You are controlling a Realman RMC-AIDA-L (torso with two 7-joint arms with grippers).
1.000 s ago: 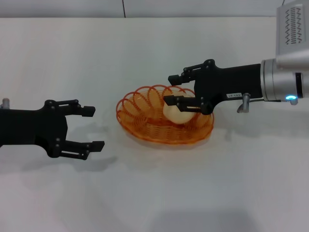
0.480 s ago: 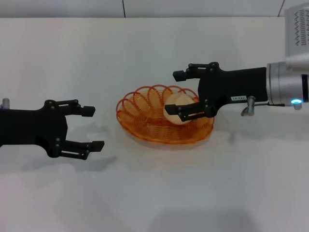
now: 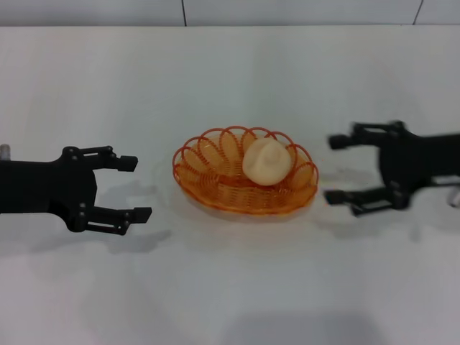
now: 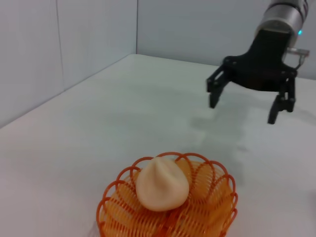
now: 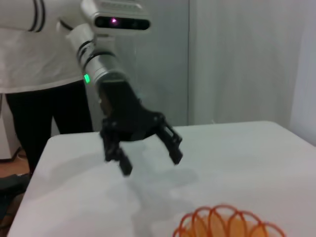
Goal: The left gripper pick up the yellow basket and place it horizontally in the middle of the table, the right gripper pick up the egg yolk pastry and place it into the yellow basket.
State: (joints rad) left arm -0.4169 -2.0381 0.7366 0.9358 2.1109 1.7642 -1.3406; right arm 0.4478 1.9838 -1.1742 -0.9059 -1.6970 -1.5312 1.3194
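Observation:
The yellow basket [image 3: 237, 188] lies lengthwise in the middle of the white table [image 3: 230, 79]. The egg yolk pastry [image 3: 267, 159] rests inside it, toward its right side. My right gripper [image 3: 335, 168] is open and empty, just right of the basket and apart from it. My left gripper [image 3: 135, 187] is open and empty, left of the basket with a gap between. The left wrist view shows the basket [image 4: 207, 207], the pastry [image 4: 162, 183] and the right gripper [image 4: 243, 104] beyond. The right wrist view shows the basket's rim [image 5: 227, 224] and the left gripper [image 5: 148, 154].
The table's far edge meets a pale wall [image 3: 287, 11]. A person in dark trousers [image 5: 34, 118] stands beyond the table's left end in the right wrist view.
My right gripper has let go of the pastry, opened, and drawn back to the right out of the basket. The pastry now lies in the basket. The left gripper has not moved.

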